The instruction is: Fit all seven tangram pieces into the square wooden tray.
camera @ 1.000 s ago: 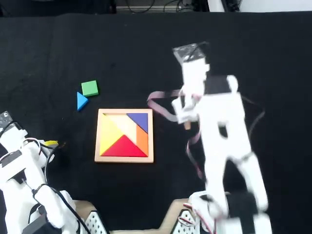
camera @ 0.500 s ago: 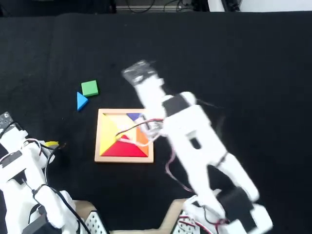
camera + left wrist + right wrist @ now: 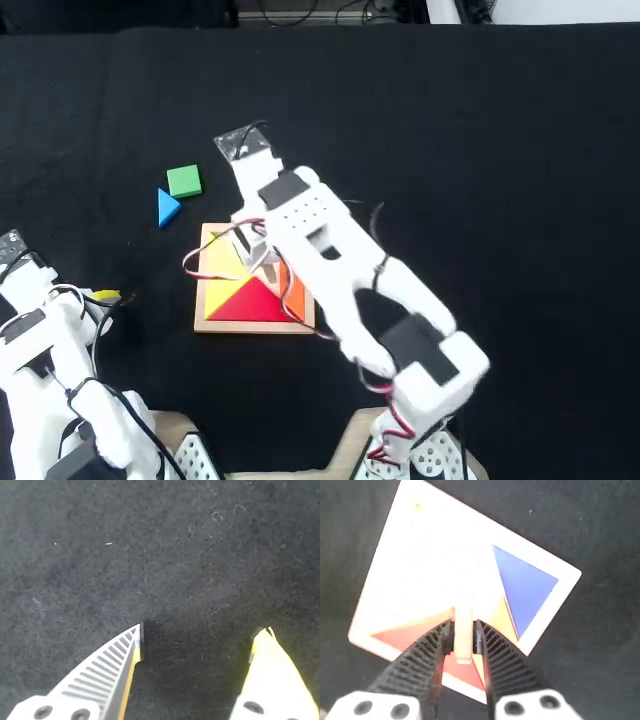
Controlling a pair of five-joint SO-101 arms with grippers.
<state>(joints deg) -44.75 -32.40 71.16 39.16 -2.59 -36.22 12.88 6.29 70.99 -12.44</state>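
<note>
Right end effector point(image 3: 463, 625), which I keep clamped on a thin pale wooden tangram piece point(image 3: 463, 650), has swung from the table's right side to above the square wooden tray point(image 3: 250, 327), so seating it looks next. Toward the left edge, outside the tray, lie a green square piece point(image 3: 184, 181) and a blue triangle piece point(image 3: 168, 206). My left end effector point(image 3: 200, 630) gapes open.

High overhead of table point(image 3: 500, 150), wrists close downward, right shares tray point(image 3: 240, 326)
</note>
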